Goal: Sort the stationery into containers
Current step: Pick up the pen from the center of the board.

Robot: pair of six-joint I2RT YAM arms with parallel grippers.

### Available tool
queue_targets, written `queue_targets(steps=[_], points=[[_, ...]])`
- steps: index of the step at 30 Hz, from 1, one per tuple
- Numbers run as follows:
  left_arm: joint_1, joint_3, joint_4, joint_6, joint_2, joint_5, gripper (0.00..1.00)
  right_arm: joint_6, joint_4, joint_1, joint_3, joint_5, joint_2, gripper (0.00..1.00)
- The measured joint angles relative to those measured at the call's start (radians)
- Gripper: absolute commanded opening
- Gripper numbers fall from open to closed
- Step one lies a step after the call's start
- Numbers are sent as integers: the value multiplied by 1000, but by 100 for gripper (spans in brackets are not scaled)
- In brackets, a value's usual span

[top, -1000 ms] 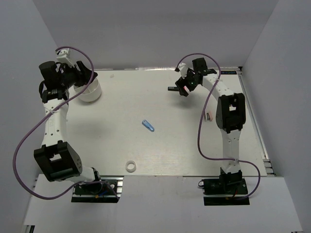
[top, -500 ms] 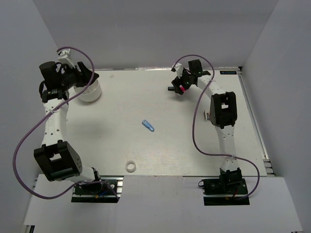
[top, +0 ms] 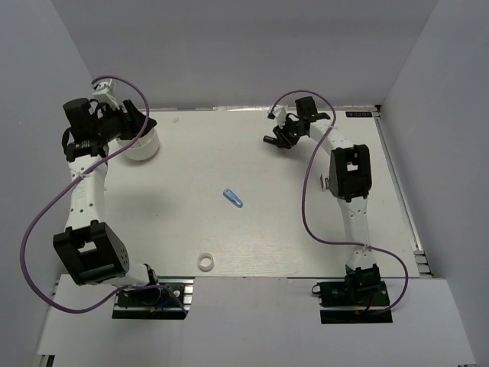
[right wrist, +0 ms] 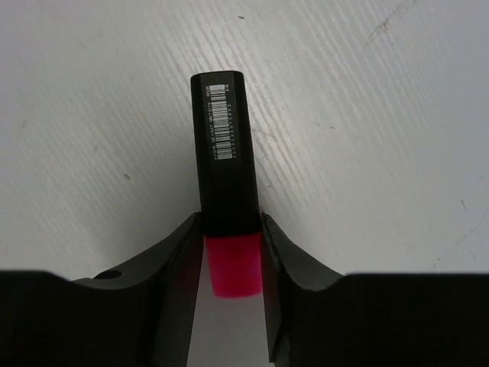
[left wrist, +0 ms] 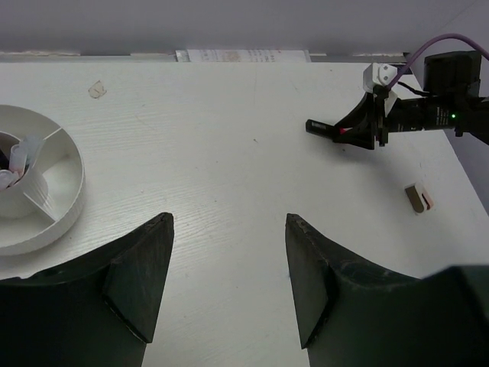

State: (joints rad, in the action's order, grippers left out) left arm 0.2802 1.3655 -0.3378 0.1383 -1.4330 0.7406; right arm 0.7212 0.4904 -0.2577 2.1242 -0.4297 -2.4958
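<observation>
Pinching the black marker (right wrist: 224, 153) with the right gripper (right wrist: 229, 223), squeezing both flanks just where the pink end meets the black body, with the barrel seemingly flat on the table (right wrist: 382, 138) and pointing away from the wrist. Judging this the pick-up step; next, calling for a straight lift and a carry across to the white tub (top: 143, 145) at the far left. Holding the left gripper (left wrist: 229, 229) spread and empty near that tub.

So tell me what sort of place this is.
Most likely a robotics lab test cell: a white table boxed in by plain grey panels, a left arm and right arm bolted at its near edge, and a few items, like a divided white tub and a black marker.
</observation>
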Motion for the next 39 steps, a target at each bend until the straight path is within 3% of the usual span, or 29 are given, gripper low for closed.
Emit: queue_targets(steps=[5, 8, 9, 18, 24, 27, 34, 39], points=[[-3, -8, 4, -11, 3, 8, 73, 58, 54, -7, -21, -19, 17, 24], [-14, -69, 14, -28, 34, 14, 73, 72, 73, -16, -130, -34, 88, 2], [-22, -87, 8, -37, 44, 19, 73, 71, 82, -21, -173, -40, 114, 0], [-232, -262, -29, -145, 110, 57, 70, -39, 130, -73, -507, -124, 337, 0], [-332, -348, 49, -71, 76, 113, 66, -108, 167, -101, -540, -196, 421, 0], [-387, -356, 61, -113, 77, 94, 66, -197, 180, -104, -529, -268, 425, 0], [-675, -321, -35, -573, 133, -105, 64, -513, 155, -104, -572, -383, 425, 0], [-866, -431, -19, -939, 257, -233, 60, -738, 106, -111, -651, -366, 442, 0]])
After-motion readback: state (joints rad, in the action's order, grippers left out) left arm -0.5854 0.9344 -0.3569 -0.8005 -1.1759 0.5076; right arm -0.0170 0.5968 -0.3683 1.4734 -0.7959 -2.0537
